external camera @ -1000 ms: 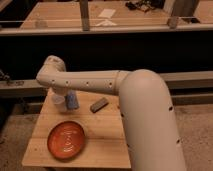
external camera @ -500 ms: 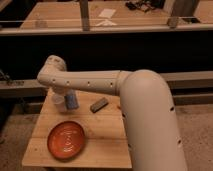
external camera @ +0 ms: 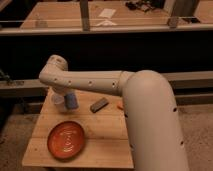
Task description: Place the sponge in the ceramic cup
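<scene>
Blue against white: the sponge (external camera: 71,101) stands on edge just right of the ceramic cup (external camera: 58,99), at the far left of the bench (external camera: 107,142), not inside it. The hand (external camera: 66,94) hangs closed over both, under the bend of the arm (external camera: 90,84); whether it pinches the sponge is hidden. The sponge looks about as wide as the cup's mouth, so an off-centre drop could catch the rim, fall outside, or tip the cup towards the close left edge. The bench is pale wood and carries an orange plate (external camera: 66,140), a dark grey bar (external camera: 99,104) and an orange stick (external camera: 120,106). The room is dim, with a longer wooden counter (external camera: 60,15) beyond.
</scene>
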